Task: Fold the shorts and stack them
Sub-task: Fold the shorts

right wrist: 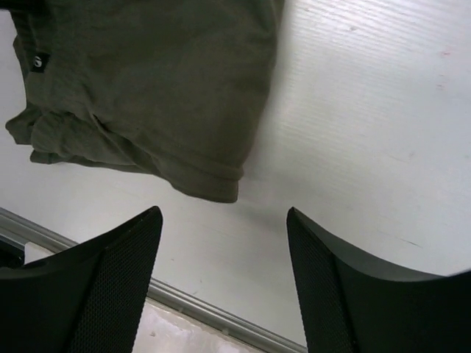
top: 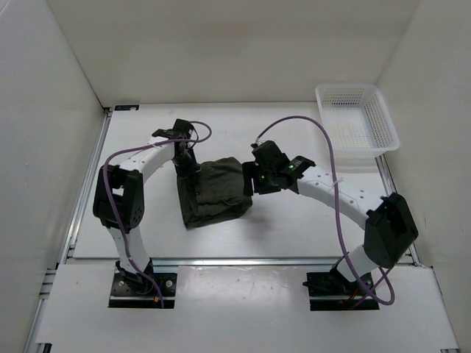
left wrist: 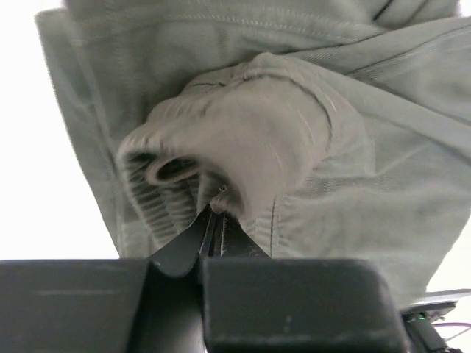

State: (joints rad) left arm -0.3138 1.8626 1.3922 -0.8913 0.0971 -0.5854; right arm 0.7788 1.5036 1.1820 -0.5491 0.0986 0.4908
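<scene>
**Pinching on the left, jaws apart on the right: shorts bunched mid-table**

From overhead you see the shorts [top: 213, 193] as one dark olive bundle near the middle of the table [top: 294, 228], slightly toward its left edge and flanked by both arms. That view does not tell you whether either hand has a grip.

Your left wrist camera settles it for that side. The left gripper [left wrist: 213, 224] has its fingers pressed together on a pinch of cloth beside the gathered, ribbed waistband, and fabric fills nearly the whole picture.

Your right wrist camera shows the opposite state. The right gripper [right wrist: 224, 213] has its two fingers spread wide over bare tabletop, with a stitched hem just beyond the tips. No contact with the cloth shows there.

Only the overhead view gives you the arm poses. The left arm's elbow juts toward the left edge, its forearm runs in toward the centre, and its wrist drops onto the bundle's far-left part. The right arm folds near the right edge and reaches left, its hand at the bundle's right side.

A white mesh basket [top: 346, 87] sits at the far right corner, well apart from the shorts.
</scene>
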